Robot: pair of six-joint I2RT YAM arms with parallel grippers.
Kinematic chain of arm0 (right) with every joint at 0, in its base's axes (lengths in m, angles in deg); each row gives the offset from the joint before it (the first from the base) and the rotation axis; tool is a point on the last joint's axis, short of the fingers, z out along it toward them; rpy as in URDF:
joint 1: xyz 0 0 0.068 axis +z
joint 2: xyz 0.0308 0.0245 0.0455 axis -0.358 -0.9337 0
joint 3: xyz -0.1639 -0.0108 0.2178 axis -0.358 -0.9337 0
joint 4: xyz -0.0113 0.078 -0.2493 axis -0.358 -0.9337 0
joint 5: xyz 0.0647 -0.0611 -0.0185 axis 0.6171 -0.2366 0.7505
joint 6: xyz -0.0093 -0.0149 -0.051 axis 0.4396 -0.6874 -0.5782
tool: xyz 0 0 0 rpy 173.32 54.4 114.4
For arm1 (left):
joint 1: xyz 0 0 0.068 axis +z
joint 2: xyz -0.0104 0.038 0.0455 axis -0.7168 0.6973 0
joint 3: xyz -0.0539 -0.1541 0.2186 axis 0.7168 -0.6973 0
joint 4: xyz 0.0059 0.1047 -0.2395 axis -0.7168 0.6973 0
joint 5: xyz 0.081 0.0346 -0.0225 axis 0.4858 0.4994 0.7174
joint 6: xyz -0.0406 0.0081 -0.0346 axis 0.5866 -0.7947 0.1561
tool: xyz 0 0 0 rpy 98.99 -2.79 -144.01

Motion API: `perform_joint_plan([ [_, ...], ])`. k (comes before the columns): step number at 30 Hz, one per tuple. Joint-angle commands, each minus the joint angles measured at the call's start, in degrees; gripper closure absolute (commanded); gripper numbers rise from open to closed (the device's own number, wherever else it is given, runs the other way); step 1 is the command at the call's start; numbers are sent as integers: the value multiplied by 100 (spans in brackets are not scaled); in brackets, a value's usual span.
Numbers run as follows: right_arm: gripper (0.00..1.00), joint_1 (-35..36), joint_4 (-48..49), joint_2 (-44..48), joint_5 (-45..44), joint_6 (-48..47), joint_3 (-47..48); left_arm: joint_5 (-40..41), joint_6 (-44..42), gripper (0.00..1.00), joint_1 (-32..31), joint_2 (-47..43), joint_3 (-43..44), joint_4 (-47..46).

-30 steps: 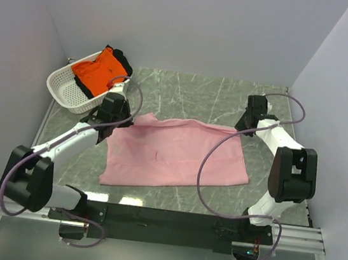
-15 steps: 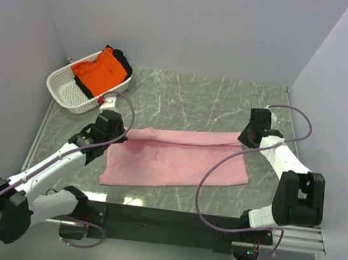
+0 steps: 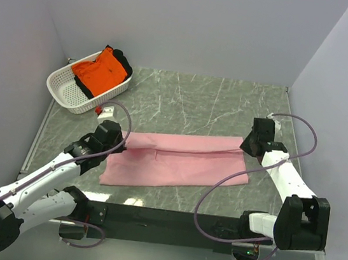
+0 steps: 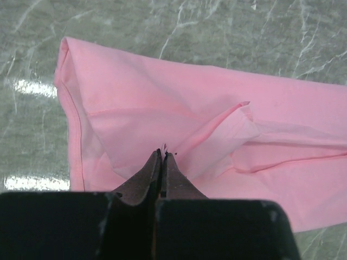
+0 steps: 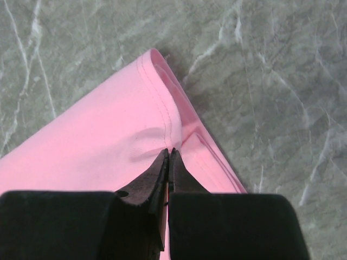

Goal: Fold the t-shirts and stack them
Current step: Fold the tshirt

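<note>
To fold well from here, we judge that our left gripper (image 4: 162, 154) and right gripper (image 5: 168, 154) should travel toward us at one pace and one height. That keeps the raised edge taut between them and parallel to the near hem, so we can lower it edge to edge before letting go. If one side lags, the crease would likely skew. Both grippers are pinched fully together, with no gap showing between the jaws. The left one bites a ridge of cloth near a sleeve seam, and the fabric puckers up toward its tips. The right one clamps a hemmed corner, which curls over just ahead of its tips. What they hold is the pink shirt (image 3: 176, 162), doubled lengthwise into a long band across the middle of the table (image 3: 197, 101). Its far edge is carried over the lower layer, and a strip of that layer is uncovered along the near side. The left end looks rumpled where the sleeve bunches, so we may need to smooth it once the fold is down. Further out, the orange shirt (image 3: 98, 72) sits heaped in the white basket (image 3: 63, 93) at the far left corner, well apart from both arms and not yet folded. We judge the task to be in its early part.
</note>
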Motion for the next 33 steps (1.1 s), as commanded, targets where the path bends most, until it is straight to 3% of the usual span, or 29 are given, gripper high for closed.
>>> perform_joint_plan([
  [1,100,-19,-7,172,-140,-83,-150,226,196,99,-104,-195,-73,159],
  [8,100,16,-42,251,-246,-100,-344,192,372,99,-209,-538,-152,423],
  [10,100,16,-95,286,-351,-83,-397,60,416,95,-262,-573,-169,484],
  [11,100,25,-121,312,-369,-91,-423,7,451,88,-305,-591,-178,502],
  [12,98,25,-156,330,-386,-91,-423,-98,486,71,-341,-608,-187,528],
  [15,77,25,-279,348,-501,-65,-423,-230,601,45,-464,-722,-170,625],
  [17,58,16,-341,427,-518,-56,-397,-379,653,37,-525,-897,-126,695],
  [18,54,25,-376,462,-536,-39,-388,-432,653,31,-534,-968,-100,713],
  [20,47,43,-490,593,-658,-30,-310,-494,654,27,-543,-1204,-29,739],
  [25,43,174,-692,1049,-730,-4,-125,-275,504,19,-543,-1145,-55,432],
  [33,43,1210,-307,1201,-72,207,-98,-178,302,14,-517,498,-29,-639],
])
